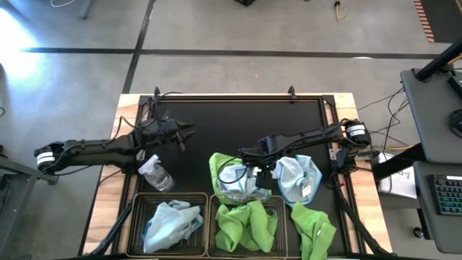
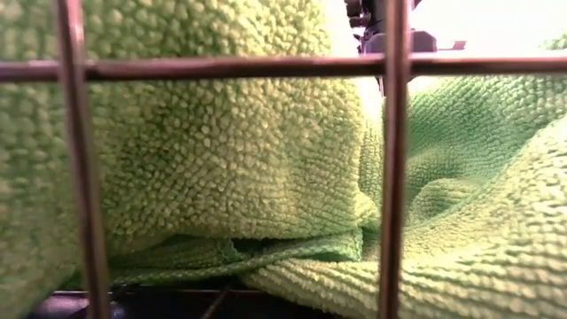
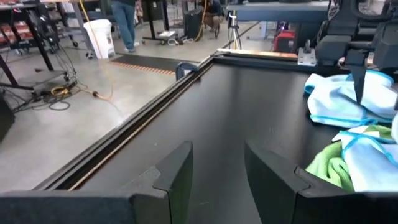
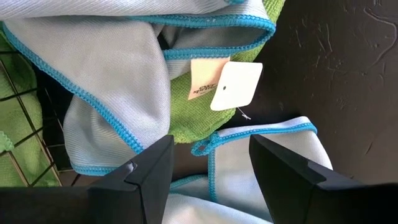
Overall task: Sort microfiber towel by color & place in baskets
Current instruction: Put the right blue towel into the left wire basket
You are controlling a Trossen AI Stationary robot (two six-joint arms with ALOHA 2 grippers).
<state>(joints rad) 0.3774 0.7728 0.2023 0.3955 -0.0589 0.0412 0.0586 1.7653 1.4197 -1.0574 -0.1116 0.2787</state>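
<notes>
Lying heaped on the black mat (image 1: pixel 216 123) just behind the two baskets are pale blue towels (image 1: pixel 299 179) over a green towel (image 1: pixel 216 167); the left basket (image 1: pixel 134 217) holds a blue towel (image 1: pixel 170 222), the right basket (image 1: pixel 211 238) green ones (image 1: pixel 247 224). The right gripper (image 1: pixel 261 177) hovers over the heap, fingers apart, holding nothing. The left gripper (image 1: pixel 189 133) waits above the mat, fingers apart, near a spray bottle (image 1: pixel 155 173).

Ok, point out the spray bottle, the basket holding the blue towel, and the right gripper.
spray bottle (image 1: pixel 156 174), high view, on its clear body.
basket with blue towel (image 1: pixel 133 217), high view, on its left wire wall.
right gripper (image 4: pixel 210 171), right wrist view, midway between its open fingertips.
</notes>
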